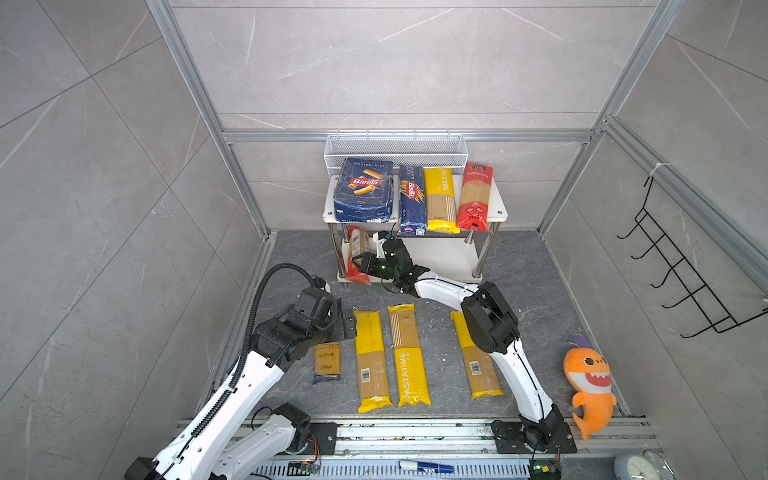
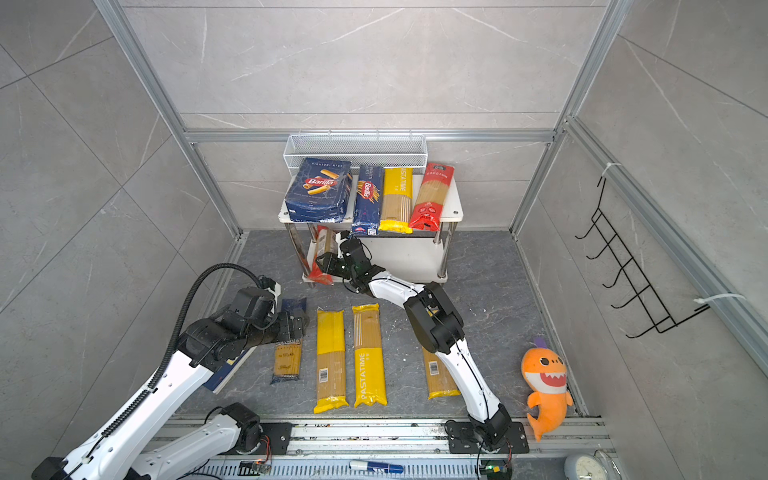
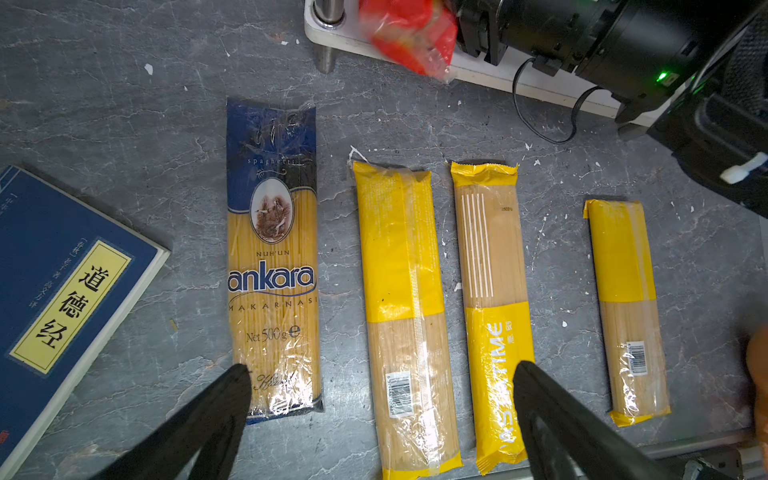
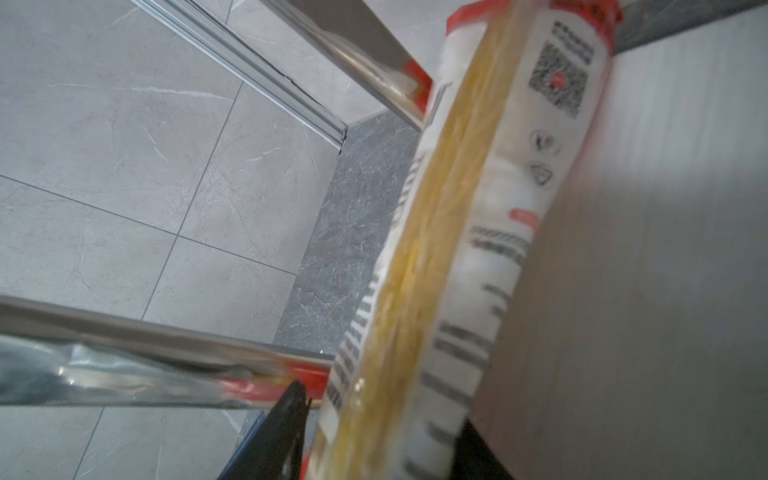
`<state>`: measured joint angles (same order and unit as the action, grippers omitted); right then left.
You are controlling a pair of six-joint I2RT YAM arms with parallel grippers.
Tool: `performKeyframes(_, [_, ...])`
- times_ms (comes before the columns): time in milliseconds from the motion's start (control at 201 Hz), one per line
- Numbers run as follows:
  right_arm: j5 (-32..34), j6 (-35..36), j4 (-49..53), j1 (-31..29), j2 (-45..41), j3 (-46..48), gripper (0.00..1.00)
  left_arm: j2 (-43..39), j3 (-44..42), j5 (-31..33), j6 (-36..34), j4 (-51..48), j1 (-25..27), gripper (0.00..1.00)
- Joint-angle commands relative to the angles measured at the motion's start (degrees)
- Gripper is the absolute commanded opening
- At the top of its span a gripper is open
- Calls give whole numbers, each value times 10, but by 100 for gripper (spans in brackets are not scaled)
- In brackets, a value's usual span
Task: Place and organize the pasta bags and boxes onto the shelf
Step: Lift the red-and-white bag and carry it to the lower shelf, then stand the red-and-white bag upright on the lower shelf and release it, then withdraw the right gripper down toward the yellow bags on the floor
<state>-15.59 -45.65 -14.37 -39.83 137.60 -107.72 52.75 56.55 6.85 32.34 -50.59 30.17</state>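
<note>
The right gripper (image 1: pixel 360 262) is reached into the lower tier of the shelf (image 1: pixel 498 212), at the 9 o'clock end of the lower board in both top views, and a red bag (image 1: pixel 356 251) is seen between its fingers (image 4: pixel 291 415). In the right wrist view the bag is blurred, so it cannot be told whether it is squeezed or already let go. The long axis of this bag is laid almost from 12 to 6 o'clock, just beside the front chrome leg (image 1: pixel 336 249), and its 6 o'clock end is hung over the front edge of the board. The fingers are brought to it from about 4 o'clock, across that axis. It is judged that the coming move turns on this: the bag must be resting on the board before the fingers are drawn back toward 4 o'clock, otherwise it may be dragged off. On the tabletop (image 1: pixel 540 291) the ankara bag (image 3: pixel 272 257), a first yellow bag (image 1: pixel 371 357), the PASTATIME bag (image 1: pixel 409 357) and a third yellow bag (image 1: pixel 482 370) are laid, all with the long axis from 12 to 6 o'clock. The left gripper (image 3: pixel 382 368) is held above them with its fingers spread wide and empty, and the left arm is judged the nearer one.
</note>
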Motion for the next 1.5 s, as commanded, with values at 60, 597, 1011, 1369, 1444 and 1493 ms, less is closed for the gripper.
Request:
performKeyframes(60, [-24, 1, -46, 2, -10, -23, 58, 0, 11, -18, -17, 6, -9, 100])
performKeyframes(597, [-36, 11, -71, -3, -151, 201, 68, -16, 5, -13, -2, -4, -13, 100])
performKeyframes(1011, [-20, 38, -69, -26, -301, 399, 69, -85, -5, -1, 31, -37, -13, 100])
performKeyframes(1369, [51, 79, -23, -90, -429, 561, 68, -127, -45, 10, 58, -47, -13, 100])
performKeyframes(1444, [71, 83, -13, -109, -454, 592, 68, -126, -57, 5, 66, -40, -13, 100])
performKeyframes(1493, [92, 88, 0, -124, -473, 609, 68, -128, -66, 0, 76, -35, -13, 100])
